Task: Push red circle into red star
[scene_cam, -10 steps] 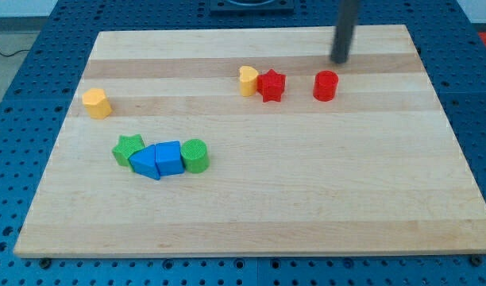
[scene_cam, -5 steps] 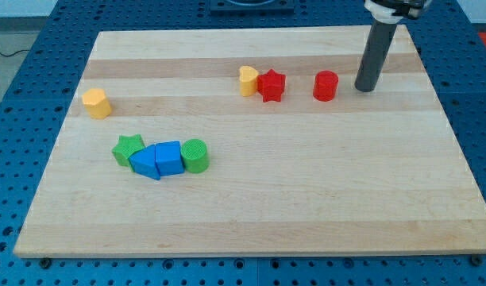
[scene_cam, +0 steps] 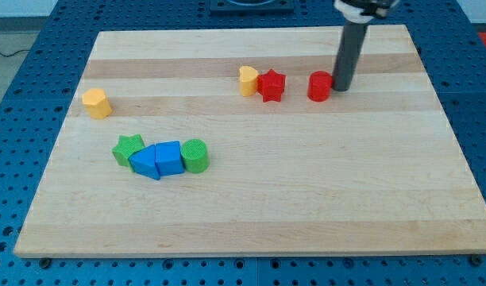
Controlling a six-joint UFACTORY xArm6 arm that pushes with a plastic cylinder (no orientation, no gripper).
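Observation:
The red circle (scene_cam: 318,86) stands on the wooden board (scene_cam: 251,206) in the upper right part of the view. My tip (scene_cam: 341,88) touches its right side. The red star (scene_cam: 270,85) lies a short way to the circle's left, with a gap between them. A yellow heart (scene_cam: 248,80) touches the star's left side.
A yellow block (scene_cam: 95,103) sits near the board's left edge. Lower left lies a row: green star (scene_cam: 128,149), two blue blocks (scene_cam: 146,163) (scene_cam: 169,158) and a green circle (scene_cam: 195,156), all touching.
My tip went to the red circle's right, then moved left against it. The circle has shifted slightly left toward the red star.

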